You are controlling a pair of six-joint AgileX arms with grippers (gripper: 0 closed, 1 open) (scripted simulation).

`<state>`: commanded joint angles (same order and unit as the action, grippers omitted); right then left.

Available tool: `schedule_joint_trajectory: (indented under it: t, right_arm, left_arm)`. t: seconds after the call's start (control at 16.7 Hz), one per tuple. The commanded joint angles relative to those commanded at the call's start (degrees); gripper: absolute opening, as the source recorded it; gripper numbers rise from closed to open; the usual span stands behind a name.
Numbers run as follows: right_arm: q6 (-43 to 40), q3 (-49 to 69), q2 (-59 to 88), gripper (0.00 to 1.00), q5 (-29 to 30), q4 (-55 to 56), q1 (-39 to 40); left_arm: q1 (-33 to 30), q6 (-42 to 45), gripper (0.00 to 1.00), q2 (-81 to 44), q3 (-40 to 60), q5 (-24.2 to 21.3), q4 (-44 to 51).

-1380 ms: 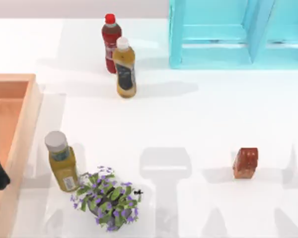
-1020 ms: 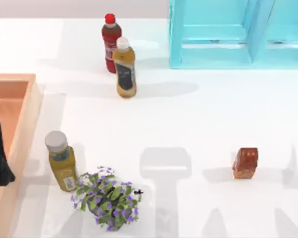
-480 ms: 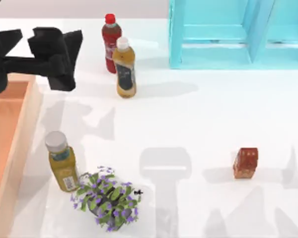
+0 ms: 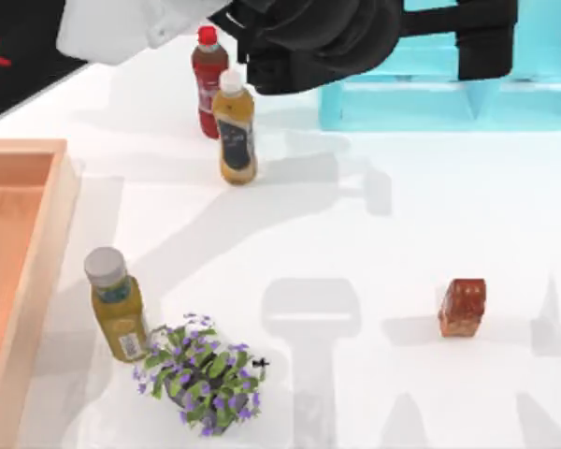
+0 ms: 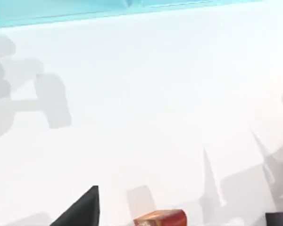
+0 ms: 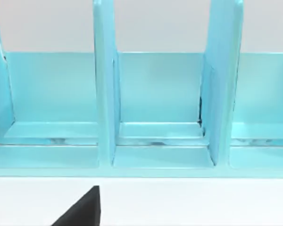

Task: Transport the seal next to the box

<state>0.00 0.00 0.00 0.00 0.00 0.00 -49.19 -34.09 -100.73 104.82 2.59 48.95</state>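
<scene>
The seal (image 4: 463,307), a small reddish-brown block, stands upright on the white table at the right front. The light-orange box (image 4: 39,245) lies along the table's left edge. My left arm reaches across the back of the table, and its gripper (image 4: 486,42) hangs high in front of the turquoise shelf, well behind the seal. In the left wrist view the gripper (image 5: 183,217) is open. Its dark fingertips (image 5: 85,209) stand wide apart, and the top of the seal (image 5: 160,218) shows between them, far below. My right gripper (image 6: 179,222) faces the shelf, open and holding nothing.
A turquoise shelf (image 4: 402,84) stands at the back right. A red bottle (image 4: 208,79) and a yellow-brown bottle (image 4: 234,131) stand at the back middle. A grey-capped yellow bottle (image 4: 117,304) and a purple-flowered plant (image 4: 204,374) sit at the front left, beside the box.
My left arm has risen from over the box at the left and swung across the back of the table to the right. The seal has not moved.
</scene>
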Motion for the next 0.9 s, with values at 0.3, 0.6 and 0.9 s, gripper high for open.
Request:
schedule_joint_trajectory:
  t: [0.3,0.6,0.9]
  right_arm:
    - [0.0,0.0,0.0,1.0,0.0,0.0,0.0]
    - [0.0,0.0,0.0,1.0,0.0,0.0,0.0]
    - [0.0,0.0,0.0,1.0,0.0,0.0,0.0]
  left_arm:
    - [-7.98,-10.56,1.0,-24.97,25.06,2.35,18.16]
    - [-12.14,-19.24,1.0,-43.17,46.16,4.76,33.27]
    - [-13.54,-24.87,1.0,-52.86,58.54,6.47,43.25]
